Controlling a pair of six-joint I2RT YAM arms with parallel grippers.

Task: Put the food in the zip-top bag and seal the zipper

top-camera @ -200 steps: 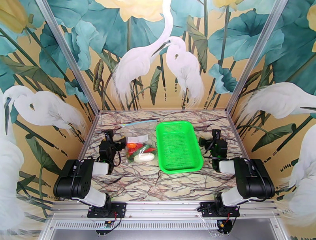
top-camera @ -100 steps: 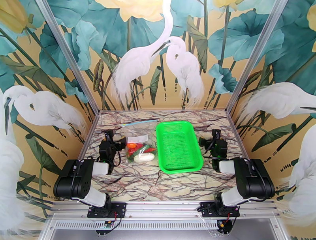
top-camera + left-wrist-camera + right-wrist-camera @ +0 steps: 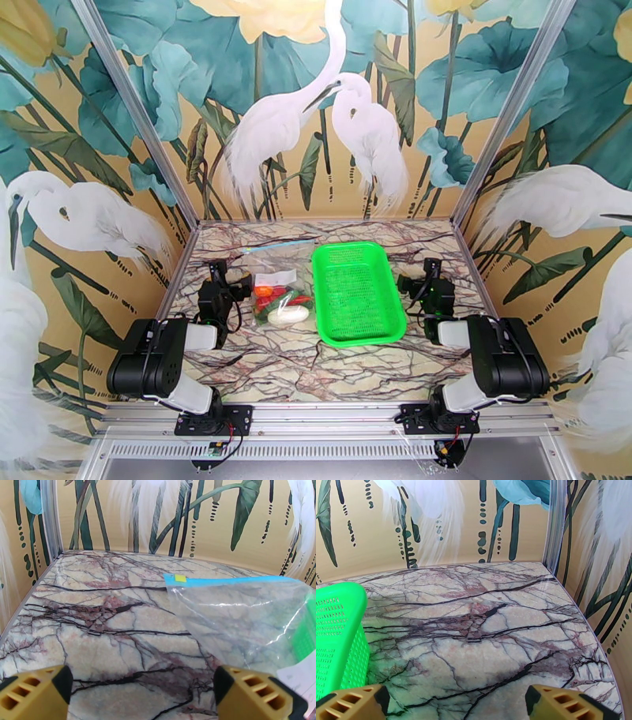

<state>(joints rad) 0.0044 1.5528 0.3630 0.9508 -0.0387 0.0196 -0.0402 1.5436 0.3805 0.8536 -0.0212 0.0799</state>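
- Toy food (image 3: pixel 283 305) appears bunched inside the near end of the clear zip-top bag (image 3: pixel 276 275), which lies flat on the marble tabletop (image 3: pixel 316 371) just left of the green basket (image 3: pixel 355 337).
- Loading looks complete, so the step in hand is judged to be the seal. Whether the blue zipper (image 3: pixel 237 580) along the bag's far edge is already pressed shut cannot be told.
- The next move would call for carrying fingers forward onto that strip and pinching along its length.
- The left fingers (image 3: pixel 252 695) stand wide apart and empty beside the bag's left edge, with the zipper well ahead of them.
- The right fingers (image 3: pixel 568 703), likewise spread and empty, sit on the basket's far side, well apart from the bag.
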